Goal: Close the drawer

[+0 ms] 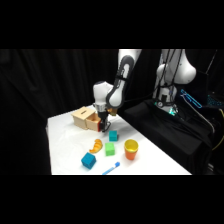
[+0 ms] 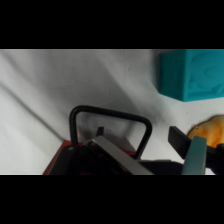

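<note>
While the white table [image 1: 65, 150] carries a scatter of toys, the arm [image 1: 122, 70] reaches down from the upper right to the wooden box [image 1: 81, 116] at the table's far left corner. The drawer [image 1: 93, 121] stands pulled out of that box towards the table's middle, its red front [image 2: 62, 159] facing the gripper [image 1: 104, 125], which hangs right against it. In the wrist view the dark loop handle [image 2: 110, 125] arches just ahead of the fingers [image 2: 196, 152], so the drawer lies directly in front of them, and its sliding line runs back into the box. Closing it looks like a straight push along that line. The fingers are spread wide; nothing is plainly held. A teal cube [image 2: 192, 74] and something orange [image 2: 207, 134] lie beyond. No writing can be read.
</note>
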Robot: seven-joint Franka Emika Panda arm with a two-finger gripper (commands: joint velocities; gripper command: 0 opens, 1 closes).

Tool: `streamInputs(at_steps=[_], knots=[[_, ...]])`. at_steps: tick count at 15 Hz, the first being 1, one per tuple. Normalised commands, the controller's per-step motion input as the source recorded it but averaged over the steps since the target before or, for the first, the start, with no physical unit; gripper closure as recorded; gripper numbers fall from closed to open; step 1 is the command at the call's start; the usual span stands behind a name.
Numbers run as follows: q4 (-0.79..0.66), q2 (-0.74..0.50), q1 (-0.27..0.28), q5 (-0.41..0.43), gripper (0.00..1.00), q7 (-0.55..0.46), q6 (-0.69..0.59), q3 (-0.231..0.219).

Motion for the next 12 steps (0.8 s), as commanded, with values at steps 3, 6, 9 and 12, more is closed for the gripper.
streamInputs(at_steps=[3,6,9,12], knots=[[0.15,0.03,0.004,-0.118,0.00,0.13,0.06,-0.118],[0.18,-0.01,0.020,-0.157,0.00,0.13,0.00,-0.137],[0.24,-0.01,0.019,-0.169,0.00,0.12,-0.07,-0.133],[0.30,0.04,0.006,-0.164,0.00,0.10,-0.13,-0.103]])
